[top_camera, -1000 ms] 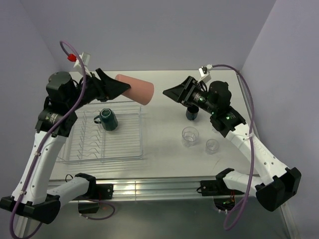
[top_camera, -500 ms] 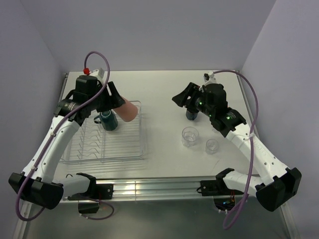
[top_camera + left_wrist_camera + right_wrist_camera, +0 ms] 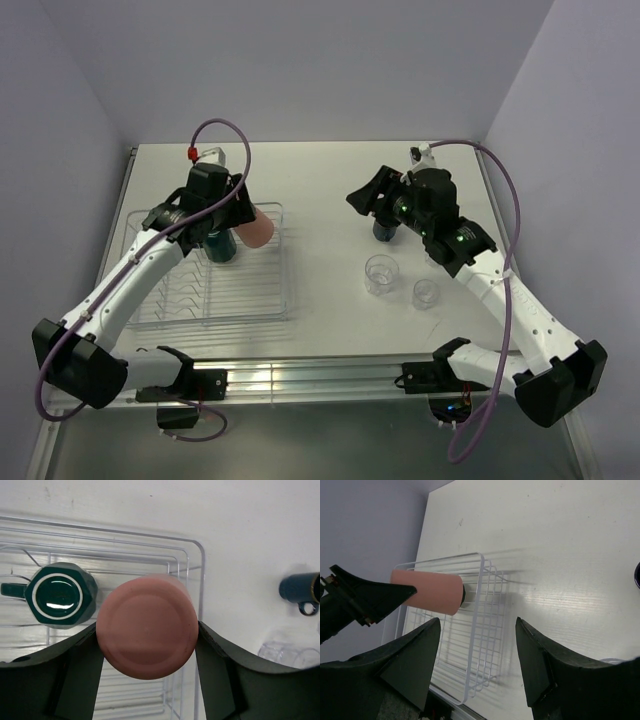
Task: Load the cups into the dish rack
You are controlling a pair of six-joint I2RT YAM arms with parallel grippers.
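Note:
My left gripper (image 3: 243,216) (image 3: 147,630) is shut on the salmon-pink tumbler (image 3: 259,230) (image 3: 146,626) (image 3: 427,591). It holds it tilted over the far right corner of the clear dish rack (image 3: 200,300) (image 3: 186,565) (image 3: 479,630), flat base toward the left wrist camera. The dark teal mug (image 3: 220,243) (image 3: 60,595) stands in the rack just left of it. My right gripper (image 3: 365,192) (image 3: 477,622) hangs open and empty above the table, by the navy mug (image 3: 385,230) (image 3: 299,588). Two clear glasses (image 3: 381,273) (image 3: 426,293) stand nearer, right of the rack.
The rack's raised right rim (image 3: 202,605) lies just right of the tumbler. The right arm (image 3: 470,255) reaches over the table past the glasses. Walls close in the table at the back and on both sides.
The left arm has swung the tumbler down and nearer, from high above the rack's far edge to low over its far right corner beside the teal mug. The right gripper shifted slightly right.

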